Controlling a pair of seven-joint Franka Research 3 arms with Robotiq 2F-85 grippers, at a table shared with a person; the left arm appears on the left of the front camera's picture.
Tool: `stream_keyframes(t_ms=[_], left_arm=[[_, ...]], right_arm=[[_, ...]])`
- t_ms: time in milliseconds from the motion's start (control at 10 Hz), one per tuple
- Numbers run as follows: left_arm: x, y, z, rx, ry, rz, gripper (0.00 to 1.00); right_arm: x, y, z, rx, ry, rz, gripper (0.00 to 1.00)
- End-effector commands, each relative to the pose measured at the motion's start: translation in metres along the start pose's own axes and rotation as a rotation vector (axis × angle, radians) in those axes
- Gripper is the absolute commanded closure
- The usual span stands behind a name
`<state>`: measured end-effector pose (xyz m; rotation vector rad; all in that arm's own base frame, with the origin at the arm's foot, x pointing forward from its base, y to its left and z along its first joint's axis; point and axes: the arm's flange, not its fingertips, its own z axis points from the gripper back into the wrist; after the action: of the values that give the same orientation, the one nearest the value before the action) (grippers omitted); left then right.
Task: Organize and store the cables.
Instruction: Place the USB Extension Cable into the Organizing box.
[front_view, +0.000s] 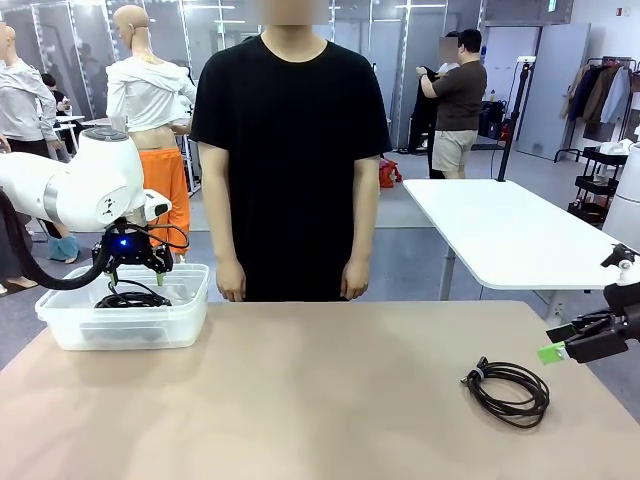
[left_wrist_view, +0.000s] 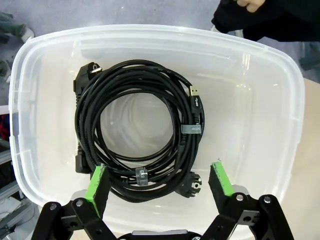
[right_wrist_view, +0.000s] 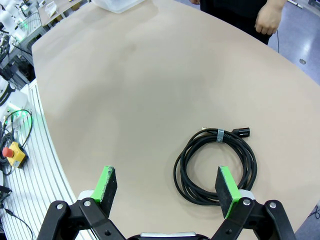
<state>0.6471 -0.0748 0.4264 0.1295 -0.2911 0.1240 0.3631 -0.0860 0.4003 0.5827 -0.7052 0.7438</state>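
Several coiled black cables (left_wrist_view: 135, 137) lie stacked inside a clear plastic bin (left_wrist_view: 280, 100), also seen at the table's far left as the bin (front_view: 130, 325) with cables (front_view: 132, 297) in it. My left gripper (left_wrist_view: 158, 181) hangs open just above the bin (front_view: 140, 262), empty. One more coiled black cable (front_view: 507, 390) with a small tie lies on the table at the right. My right gripper (front_view: 560, 345) is open beside the table's right edge; in its wrist view the gripper (right_wrist_view: 167, 187) hovers above that cable (right_wrist_view: 216, 165), a little to its side.
A person in a black shirt (front_view: 290, 160) stands at the table's far edge with both hands down, one hand (right_wrist_view: 269, 19) near the rim. The tan tabletop (front_view: 300, 400) stretches between bin and loose cable. A white table (front_view: 510, 230) stands behind at right.
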Motion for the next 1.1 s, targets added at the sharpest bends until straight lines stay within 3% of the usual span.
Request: stream_keyframes(t_ms=[0,300,400,600,800,1000], left_arm=[[0.005,0.0,0.0,0.0,-0.005,-0.006,0.0],[0.0,0.0,0.0,0.0,0.0,0.0,0.0],[0.0,0.001,0.016,-0.023,0.015,-0.065,0.0],[-0.004,0.038,0.046,-0.08,0.028,-0.15,0.0],[-0.035,0.093,0.078,-0.308,0.028,-0.279,0.0],[-0.07,0.127,0.086,-0.462,-0.05,-0.372,0.0]], right_arm=[[0.0,0.0,0.0,0.002,-0.013,0.006,0.0],[0.0,0.0,0.0,0.002,-0.013,0.006,0.0],[0.0,0.0,0.0,0.002,-0.013,0.006,0.0],[0.0,0.0,0.0,0.002,-0.013,0.006,0.0],[0.0,0.0,0.0,0.002,-0.013,0.006,0.0],[0.0,0.0,0.0,0.002,-0.013,0.006,0.0]])
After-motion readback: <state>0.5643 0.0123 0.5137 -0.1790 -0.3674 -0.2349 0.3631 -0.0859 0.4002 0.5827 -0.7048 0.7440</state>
